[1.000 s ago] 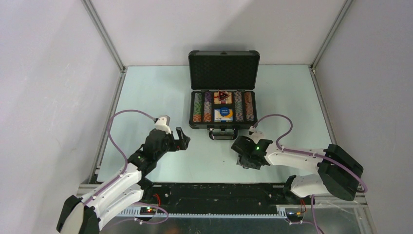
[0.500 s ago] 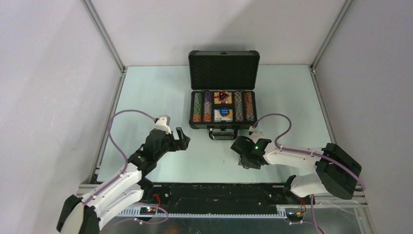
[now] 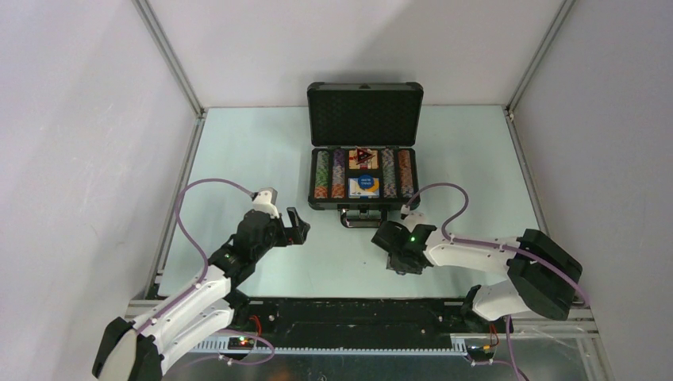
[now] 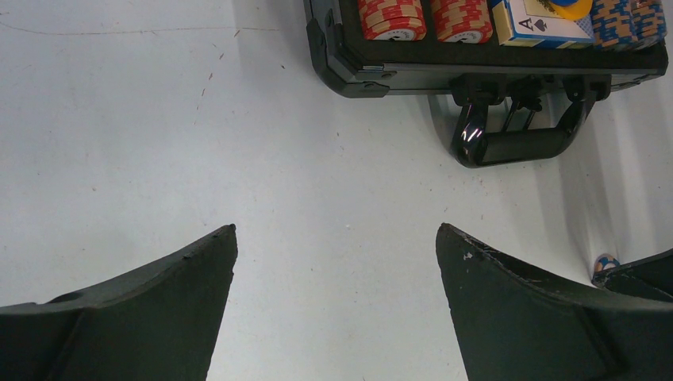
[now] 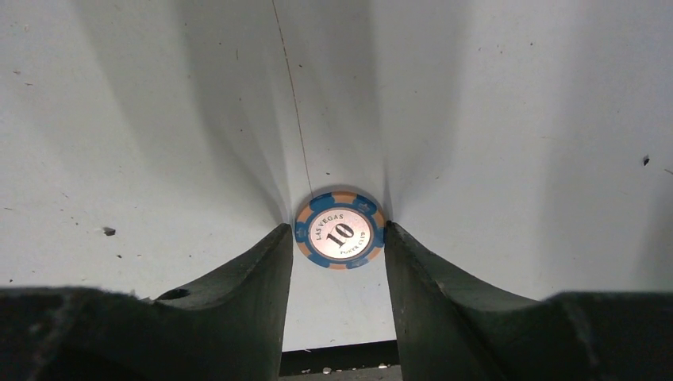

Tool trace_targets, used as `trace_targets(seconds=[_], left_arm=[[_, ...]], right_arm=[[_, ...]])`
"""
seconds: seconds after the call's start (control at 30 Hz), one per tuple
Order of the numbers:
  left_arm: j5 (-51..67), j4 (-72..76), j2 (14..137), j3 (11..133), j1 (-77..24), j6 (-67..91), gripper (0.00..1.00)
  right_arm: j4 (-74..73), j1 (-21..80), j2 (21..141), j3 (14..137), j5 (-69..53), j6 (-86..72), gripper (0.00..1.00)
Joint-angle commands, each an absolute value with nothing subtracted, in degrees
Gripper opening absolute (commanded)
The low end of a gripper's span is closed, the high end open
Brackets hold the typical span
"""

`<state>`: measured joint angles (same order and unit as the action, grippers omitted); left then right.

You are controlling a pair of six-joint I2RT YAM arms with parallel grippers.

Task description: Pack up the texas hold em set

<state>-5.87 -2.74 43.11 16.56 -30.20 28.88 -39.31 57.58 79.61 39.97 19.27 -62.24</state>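
The briefcase (image 3: 364,103) of the texas hold em set lies open at the table's far middle, lid upright, rows of striped chips (image 3: 321,175) and card boxes (image 3: 365,186) inside. One blue and orange poker chip (image 5: 340,231) marked 10 lies flat on the table. My right gripper (image 5: 337,228) points down at it, and both fingertips touch the chip's edges. In the top view the right gripper (image 3: 397,258) sits just in front of the case handle (image 3: 363,216). My left gripper (image 4: 336,230) hovers wide open over bare table, left of the handle (image 4: 516,143), holding nothing.
The case's front rim (image 4: 476,73) and near-left corner lie close ahead of the left gripper. The same lone chip (image 4: 605,266) shows at the left wrist view's right edge. Frame posts and grey walls border the table.
The right gripper's jaws have narrowed onto the chip, and the arm has shifted slightly left. The left arm has not moved.
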Motion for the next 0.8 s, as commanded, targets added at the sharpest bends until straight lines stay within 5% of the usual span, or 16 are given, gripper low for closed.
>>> trace_targets(seconds=[0.0, 0.77], left_arm=[[-6.5, -1.9, 43.0, 16.8, -29.9, 27.9, 1.0], [-6.5, -1.9, 42.9, 16.8, -29.9, 27.9, 1.0]], right_arm=[[-37.5, 58.3, 82.6, 38.2, 17.9, -63.5, 0.49], [-38.8, 54.8, 80.1, 43.9, 20.0, -57.5, 0.45]])
